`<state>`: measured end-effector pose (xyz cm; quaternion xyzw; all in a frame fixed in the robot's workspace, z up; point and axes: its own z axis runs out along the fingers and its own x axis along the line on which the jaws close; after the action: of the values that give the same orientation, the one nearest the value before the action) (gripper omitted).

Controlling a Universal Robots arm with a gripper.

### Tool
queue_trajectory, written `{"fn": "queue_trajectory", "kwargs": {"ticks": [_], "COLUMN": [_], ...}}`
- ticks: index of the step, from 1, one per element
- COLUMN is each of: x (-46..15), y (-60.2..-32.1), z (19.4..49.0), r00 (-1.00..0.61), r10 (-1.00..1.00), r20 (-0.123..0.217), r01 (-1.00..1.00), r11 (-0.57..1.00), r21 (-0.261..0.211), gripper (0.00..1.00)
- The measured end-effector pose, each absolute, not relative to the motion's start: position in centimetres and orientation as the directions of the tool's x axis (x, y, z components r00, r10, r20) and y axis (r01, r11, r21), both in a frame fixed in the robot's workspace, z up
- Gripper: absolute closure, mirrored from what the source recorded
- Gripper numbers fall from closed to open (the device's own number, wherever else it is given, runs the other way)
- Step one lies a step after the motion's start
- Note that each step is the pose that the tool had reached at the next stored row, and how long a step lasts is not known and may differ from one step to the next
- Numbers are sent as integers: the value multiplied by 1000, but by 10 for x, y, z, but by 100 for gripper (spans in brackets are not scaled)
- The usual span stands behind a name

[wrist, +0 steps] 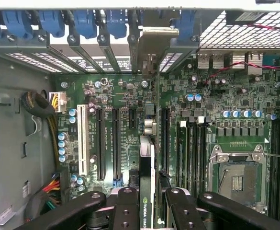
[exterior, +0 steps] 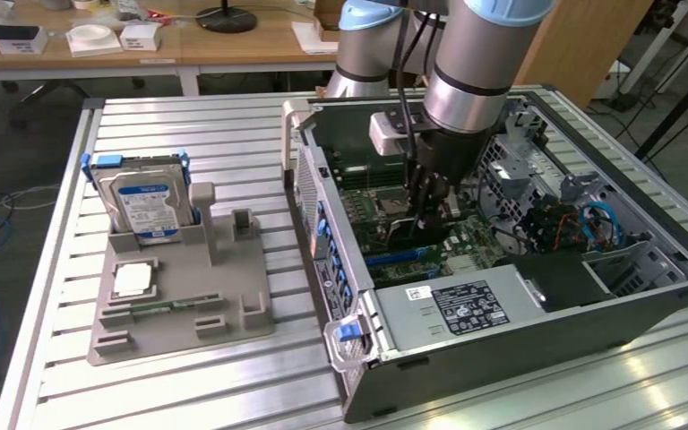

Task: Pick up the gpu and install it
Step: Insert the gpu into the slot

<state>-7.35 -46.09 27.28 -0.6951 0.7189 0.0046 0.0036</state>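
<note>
Gpu [wrist: 147, 165] stands edge-on, clamped between the hand's [wrist: 148, 196] fingers.

The hand [wrist: 151, 200] clamps the gpu [wrist: 146, 163] edge-on over the green motherboard [wrist: 125, 93] and its black slots

The arm [exterior: 469, 63] is a silver-grey tube with pale blue joint caps and black ring bands. A white box [exterior: 389, 133] sits at its wrist, beside black cables [exterior: 405, 63]. The tool [wrist: 147, 203] is black, its linked fingers [wrist: 125, 206] studded with round screws.
</note>
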Motion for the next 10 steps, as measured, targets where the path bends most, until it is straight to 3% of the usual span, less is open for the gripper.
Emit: {"fn": "queue_trajectory", "kwargs": {"ticks": [10], "x": [-74], "y": [-461], "z": [264], "r00": [-34], "r10": [-999], "r20": [-11], "r01": [-999], "r11": [34], "r21": [1], "gripper": [74]}}
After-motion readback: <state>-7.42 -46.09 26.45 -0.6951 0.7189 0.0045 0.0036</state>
